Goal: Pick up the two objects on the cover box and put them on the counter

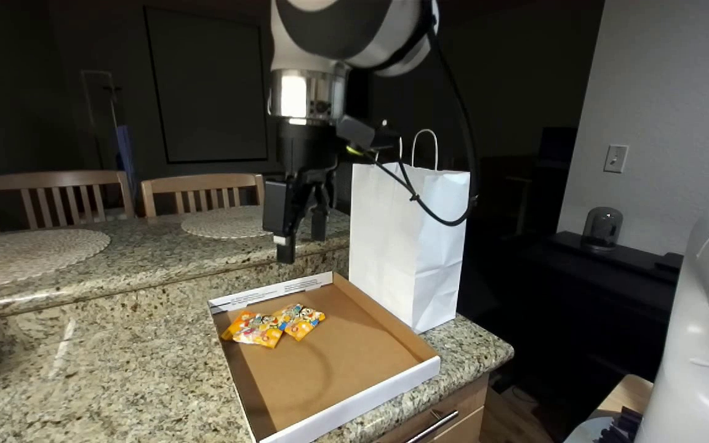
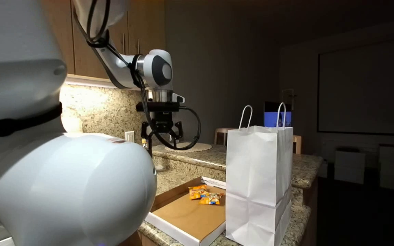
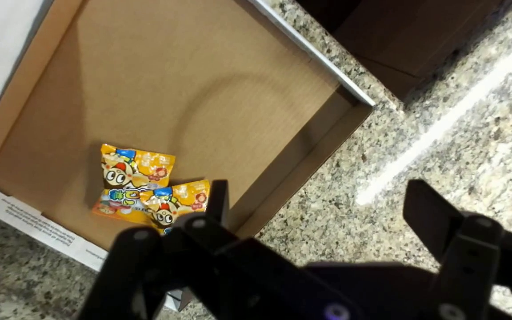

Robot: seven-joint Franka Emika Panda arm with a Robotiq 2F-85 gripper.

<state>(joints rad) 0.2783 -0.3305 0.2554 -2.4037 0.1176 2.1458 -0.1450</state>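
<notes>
Wrist view: two small orange-and-yellow crinkly packets [image 3: 150, 192] overlap in a shallow white-rimmed brown cardboard tray [image 3: 162, 98] on the speckled granite counter [image 3: 482, 151]; in an exterior view they lie toward the tray's far left corner, and the black two-fingered hand [image 1: 302, 247] hangs above, its jaws wide apart

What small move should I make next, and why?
Probably slide the open pincer sideways toward the two packets before lowering. In the wrist view, its gap spans a wall of the cover box and the counter outside, while both packets lie left of that gap; going straight down would likely miss them.
</notes>
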